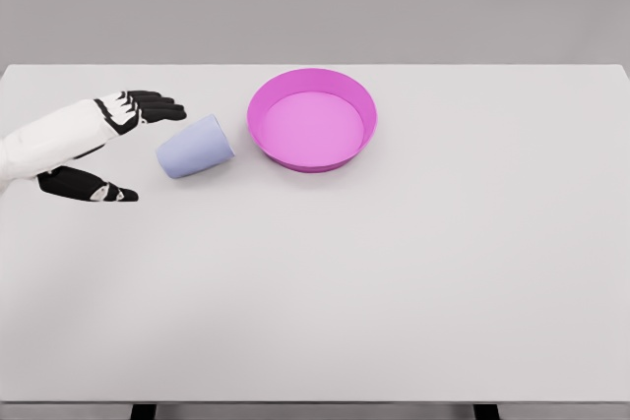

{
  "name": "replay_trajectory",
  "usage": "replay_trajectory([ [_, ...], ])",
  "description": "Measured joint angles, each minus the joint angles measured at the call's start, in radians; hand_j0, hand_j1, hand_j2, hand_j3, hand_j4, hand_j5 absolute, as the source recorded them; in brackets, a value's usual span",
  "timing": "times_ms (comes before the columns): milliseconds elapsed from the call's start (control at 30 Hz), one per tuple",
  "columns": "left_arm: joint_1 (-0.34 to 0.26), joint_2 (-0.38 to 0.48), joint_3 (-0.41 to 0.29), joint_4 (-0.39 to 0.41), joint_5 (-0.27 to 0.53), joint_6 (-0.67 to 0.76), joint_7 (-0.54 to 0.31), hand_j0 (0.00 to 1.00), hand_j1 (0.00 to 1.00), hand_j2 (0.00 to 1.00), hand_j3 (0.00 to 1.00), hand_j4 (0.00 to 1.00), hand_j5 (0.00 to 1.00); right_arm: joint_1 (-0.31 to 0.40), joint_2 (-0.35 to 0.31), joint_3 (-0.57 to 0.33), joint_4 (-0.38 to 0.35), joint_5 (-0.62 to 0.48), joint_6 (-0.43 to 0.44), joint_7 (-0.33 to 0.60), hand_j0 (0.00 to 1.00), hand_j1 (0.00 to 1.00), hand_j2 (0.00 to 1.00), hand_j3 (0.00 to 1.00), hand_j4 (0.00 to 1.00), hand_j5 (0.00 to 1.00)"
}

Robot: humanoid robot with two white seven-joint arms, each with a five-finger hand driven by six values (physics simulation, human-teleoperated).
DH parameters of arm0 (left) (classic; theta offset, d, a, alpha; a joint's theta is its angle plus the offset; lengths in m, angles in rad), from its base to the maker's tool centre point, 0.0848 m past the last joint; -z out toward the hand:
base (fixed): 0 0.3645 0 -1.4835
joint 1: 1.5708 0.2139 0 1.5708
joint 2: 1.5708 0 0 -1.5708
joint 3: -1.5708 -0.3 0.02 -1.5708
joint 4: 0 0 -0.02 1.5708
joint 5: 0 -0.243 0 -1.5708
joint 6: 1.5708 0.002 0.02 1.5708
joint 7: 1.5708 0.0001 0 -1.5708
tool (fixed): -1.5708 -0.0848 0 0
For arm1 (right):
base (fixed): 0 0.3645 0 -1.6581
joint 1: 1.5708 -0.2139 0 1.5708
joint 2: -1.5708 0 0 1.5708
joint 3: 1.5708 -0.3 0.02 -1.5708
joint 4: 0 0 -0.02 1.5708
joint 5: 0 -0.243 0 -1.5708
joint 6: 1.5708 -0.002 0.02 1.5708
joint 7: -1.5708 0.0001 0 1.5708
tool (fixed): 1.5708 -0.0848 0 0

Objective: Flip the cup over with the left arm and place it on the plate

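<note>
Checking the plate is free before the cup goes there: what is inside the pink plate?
Nothing shows inside the pink plate: its whole floor is bare. The cup lies on its side on the table to its left.

A white table (pixel 394 272) fills the head view, its top smooth and pale. A light blue cup (pixel 195 147) lies on its side on it, just beyond the spread fingers (pixel 157 105) of the left hand (pixel 103 145), not touching them. A pink plate (pixel 312 119) sits flat farther out past the fingertips, just beside the cup.
</note>
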Motion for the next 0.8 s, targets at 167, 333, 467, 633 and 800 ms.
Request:
replay_trajectory([
  [167,0.0,-0.041,0.0,-0.003,0.021,0.0,0.0,1.0,1.0,1.0,1.0,1.0,1.0,0.0,0.0,0.001,0.0,0.0,0.0,0.0,1.0,1.0,1.0,1.0,1.0,1.0],
  [333,0.0,-0.094,0.0,-0.003,0.132,0.0,0.0,1.0,1.0,1.0,1.0,1.0,1.0,0.0,0.0,0.001,0.0,0.0,0.0,0.0,1.0,1.0,1.0,1.0,1.0,1.0],
  [467,0.0,-0.104,0.0,-0.002,0.185,0.0,0.004,1.0,1.0,1.0,1.0,1.0,1.0,0.0,0.0,0.001,0.0,0.0,0.0,0.0,1.0,1.0,1.0,1.0,1.0,1.0],
  [633,0.026,-0.11,-0.008,-0.022,0.204,0.0,0.01,1.0,1.0,1.0,1.0,1.0,1.0,0.0,0.0,0.002,0.0,0.0,0.0,0.0,1.0,1.0,1.0,1.0,1.0,1.0],
  [800,-0.07,-0.128,-0.03,-0.03,0.391,0.189,0.014,1.0,1.0,1.0,1.0,1.0,1.0,0.0,0.0,0.002,0.0,0.0,0.0,0.0,1.0,1.0,1.0,1.0,1.0,1.0],
])
